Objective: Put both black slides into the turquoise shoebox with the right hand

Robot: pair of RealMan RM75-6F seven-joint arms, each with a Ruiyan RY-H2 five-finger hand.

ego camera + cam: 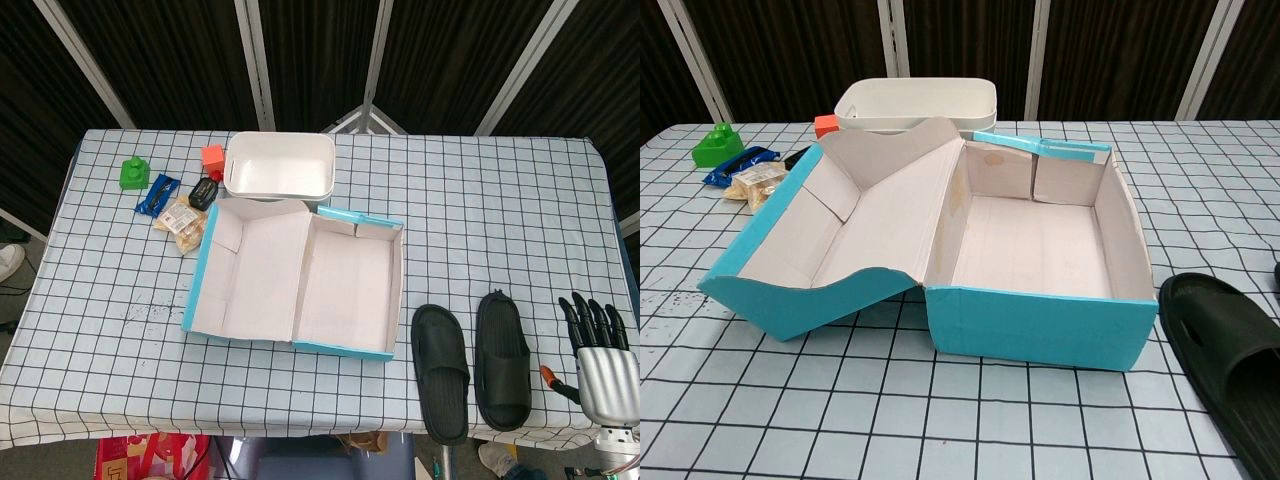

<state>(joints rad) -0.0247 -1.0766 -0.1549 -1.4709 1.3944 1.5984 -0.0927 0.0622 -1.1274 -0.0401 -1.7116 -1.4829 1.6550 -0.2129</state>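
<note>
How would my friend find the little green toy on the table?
Start at the turquoise shoebox, then look past the white tub to the table's far left. The green toy sits there, beside a blue packet; nothing else is green.

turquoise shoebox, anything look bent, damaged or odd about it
Mildly, yes. The turquoise cardboard shoebox lies open with its hinged lid flopped to the left, and in the chest view the lid's front wall looks bowed and wavy rather than straight. The box base itself looks square and empty. No tears are visible.
</note>
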